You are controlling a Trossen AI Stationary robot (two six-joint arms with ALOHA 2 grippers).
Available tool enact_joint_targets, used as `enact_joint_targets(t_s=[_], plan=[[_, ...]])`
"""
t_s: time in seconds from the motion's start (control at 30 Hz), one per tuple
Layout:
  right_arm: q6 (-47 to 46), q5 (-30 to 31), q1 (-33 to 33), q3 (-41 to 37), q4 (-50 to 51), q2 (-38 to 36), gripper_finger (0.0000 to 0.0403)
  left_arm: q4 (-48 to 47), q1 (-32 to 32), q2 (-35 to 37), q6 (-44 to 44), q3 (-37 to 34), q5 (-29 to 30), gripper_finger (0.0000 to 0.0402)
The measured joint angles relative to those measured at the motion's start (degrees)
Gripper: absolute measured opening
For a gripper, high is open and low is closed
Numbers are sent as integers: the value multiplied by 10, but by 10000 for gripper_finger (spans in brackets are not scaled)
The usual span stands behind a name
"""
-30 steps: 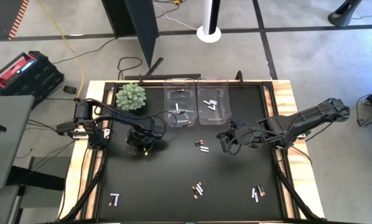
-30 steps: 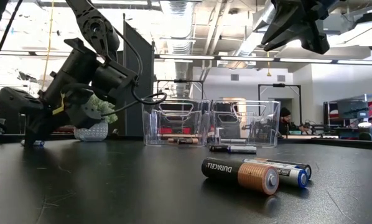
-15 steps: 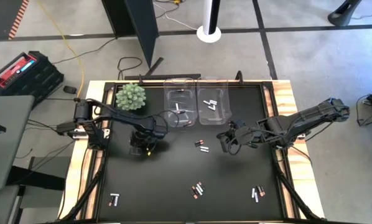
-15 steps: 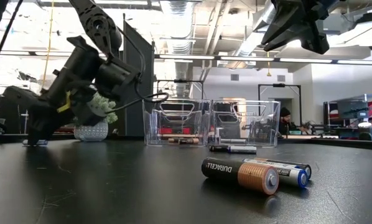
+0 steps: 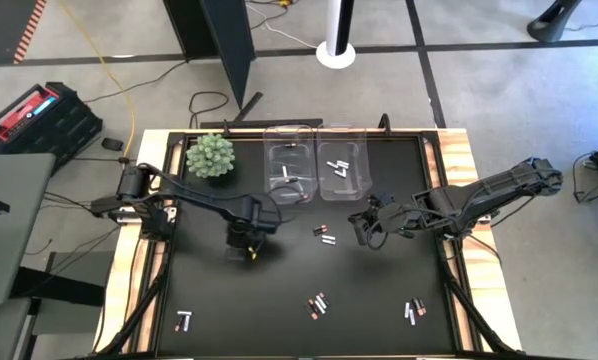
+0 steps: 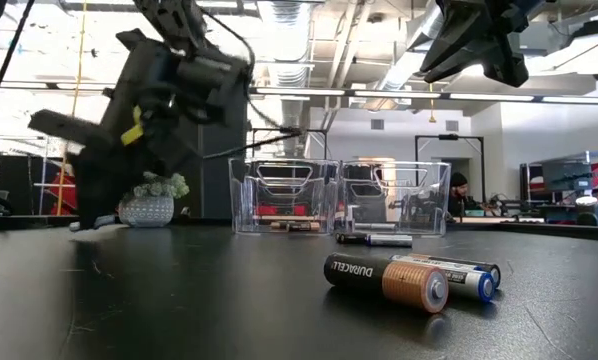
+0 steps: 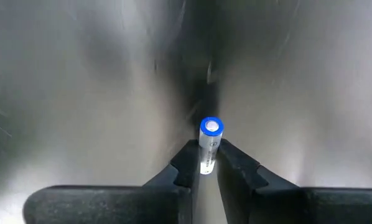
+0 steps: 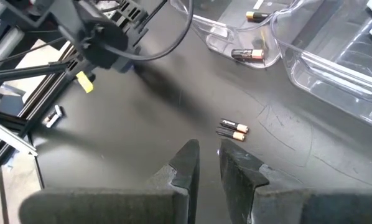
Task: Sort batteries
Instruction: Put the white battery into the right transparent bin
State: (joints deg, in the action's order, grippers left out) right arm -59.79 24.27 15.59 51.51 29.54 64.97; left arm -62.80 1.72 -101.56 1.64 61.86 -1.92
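Observation:
My left gripper [image 5: 247, 246] is over the table's middle left, pointing down, shut on a white battery [image 7: 209, 144] with a blue end. My right gripper [image 5: 364, 233] hangs above the middle right, its fingers [image 8: 204, 163] a little apart with nothing between them. Two clear bins [image 5: 289, 172] [image 5: 341, 168] stand at the far middle: the left one holds dark batteries, the right one white ones. Loose batteries lie on the black table as a pair [image 5: 324, 235] and in small groups [image 5: 317, 305] [image 5: 414, 312] [image 5: 184, 320]. My left gripper pinches the white battery by its sides [image 7: 206, 163] between its two fingertips. The fingers come from above, slanting down, and lie across the battery. Its blue end [image 7: 211, 127] sticks out past the fingertips toward the left wrist camera.
A green plant in a white pot [image 5: 211, 156] stands at the far left, beside the left bin. In the low view three batteries [image 6: 409, 278] lie close to the camera. The table's near middle holds a small group of batteries.
My left gripper has gone toward the table's right edge and a little up, still shut on the white battery, which travels with it. Most of this move came in the last half second. My right gripper has kept still.

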Motion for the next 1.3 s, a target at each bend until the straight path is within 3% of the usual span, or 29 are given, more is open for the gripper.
enact_joint_targets(t_s=[0.43, 0.73, 1.03, 1.3], plan=[[5, 0, 9, 0, 0, 0, 82, 81, 15, 1, 12, 94, 0, 39], [14, 0, 41, 0, 2, 0, 82, 237, 8, 1, 4, 159, 3, 39], [13, 0, 60, 0, 1, 0, 82, 388, -54, 1, 11, 187, 7, 39], [-1, 0, 65, 0, 0, 0, 82, 408, -126, 1, -19, 236, 7, 39]])
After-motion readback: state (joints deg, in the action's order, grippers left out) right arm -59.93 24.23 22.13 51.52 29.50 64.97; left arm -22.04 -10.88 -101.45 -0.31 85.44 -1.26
